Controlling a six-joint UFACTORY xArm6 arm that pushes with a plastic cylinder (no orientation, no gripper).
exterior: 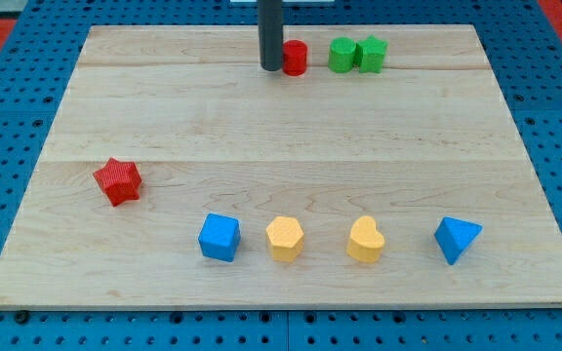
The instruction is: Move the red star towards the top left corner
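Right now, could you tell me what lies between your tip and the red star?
Nothing: in the camera view, only bare wooden board separates my tip, beside the red cylinder near the view's top, from the red star at the view's left.

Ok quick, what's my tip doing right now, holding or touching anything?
My tip: holds nothing; it stands right beside the red cylinder block, on its left.
Red star block: untouched, far off at the view's lower left.

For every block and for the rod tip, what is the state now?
my tip: at the view's top, touching the red cylinder's left side
red cylinder: upright
red star: alone at the view's left, untouched
green blocks: touching each other
blue cube: free
yellow blocks: apart
blue triangle: free
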